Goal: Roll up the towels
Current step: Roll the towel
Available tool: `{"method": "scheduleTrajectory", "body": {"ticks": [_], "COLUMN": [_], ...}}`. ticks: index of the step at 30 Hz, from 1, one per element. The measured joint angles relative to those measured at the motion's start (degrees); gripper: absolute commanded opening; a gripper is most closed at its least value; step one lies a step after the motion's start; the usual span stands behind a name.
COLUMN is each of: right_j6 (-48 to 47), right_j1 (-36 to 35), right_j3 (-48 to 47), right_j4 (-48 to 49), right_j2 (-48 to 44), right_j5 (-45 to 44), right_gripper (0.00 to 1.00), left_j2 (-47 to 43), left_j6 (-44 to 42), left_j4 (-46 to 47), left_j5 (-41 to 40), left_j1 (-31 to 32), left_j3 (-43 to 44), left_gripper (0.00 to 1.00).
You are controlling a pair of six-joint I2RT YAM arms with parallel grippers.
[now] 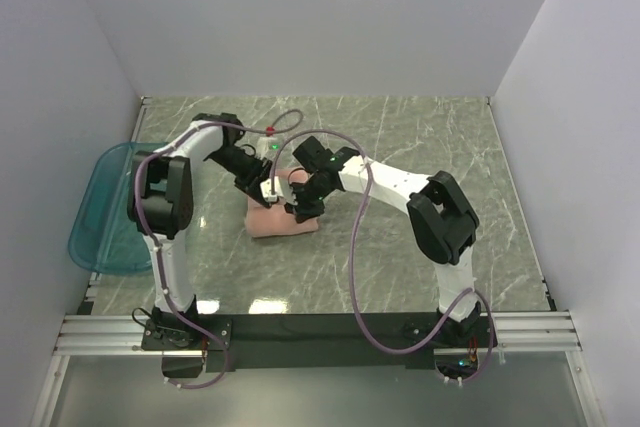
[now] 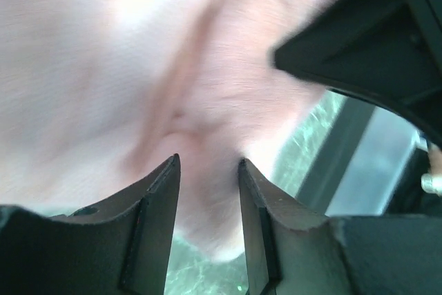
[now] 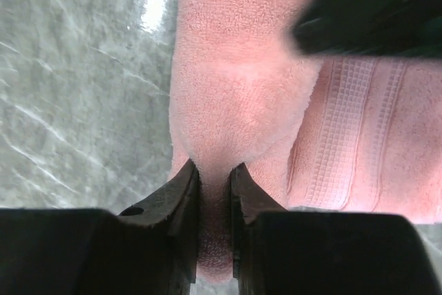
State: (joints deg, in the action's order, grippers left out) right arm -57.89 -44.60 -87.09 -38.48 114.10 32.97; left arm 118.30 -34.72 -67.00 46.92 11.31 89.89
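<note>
Pink towel (image 1: pixel 283 219) sat mid-desk, slightly toward left edge, bunched. Your right tool (image 3: pixel 215 170) was clamped on towel fold. Your left tool (image 2: pixel 209 164): jaws narrowly apart over cloth, grip could not be told. Risk: uneven pull would skew roll; thin pinch could slip, fold unrolling.

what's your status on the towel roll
Right tool shut on a fold of the towel. Left tool straddles the towel, grip unclear, view blurred. Teal tray off to the left, apart from the towel.
</note>
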Motion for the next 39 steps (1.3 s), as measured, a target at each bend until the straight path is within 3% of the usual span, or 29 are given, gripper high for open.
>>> {"method": "scheduleTrajectory", "body": {"ticks": [10, 15, 25, 32, 39], "right_j6": [3.7, 5.8, 9.9, 13.3, 16.6], "right_j1": [-0.2, -0.2, 1.1, 4.1, 5.6], "right_j3": [-5.9, -14.6, -31.1, -35.7, -39.0], "right_j4": [-9.2, -17.1, -31.6, -35.7, -38.5], "right_j2": [3.7, 9.4, 22.6, 27.9, 31.5], "right_j5": [3.0, 5.8, 14.1, 21.2, 25.6], "right_gripper": [0.0, 0.0, 0.0, 0.0, 0.0], "left_j2": [1.2, 5.3, 5.3, 4.4, -4.7], "left_j6": [11.8, 17.3, 21.7, 22.6, 21.6], "left_j4": [14.6, 17.0, 17.3, 17.1, 22.2], "left_j5": [-6.1, -7.1, -7.2, -9.1, -13.9], "left_j1": [-3.9, -3.8, -3.9, -5.0, -10.4], "left_j3": [-1.0, -0.7, -0.6, 0.8, 0.9], "left_gripper": [0.37, 0.34, 0.43, 0.46, 0.48]}}
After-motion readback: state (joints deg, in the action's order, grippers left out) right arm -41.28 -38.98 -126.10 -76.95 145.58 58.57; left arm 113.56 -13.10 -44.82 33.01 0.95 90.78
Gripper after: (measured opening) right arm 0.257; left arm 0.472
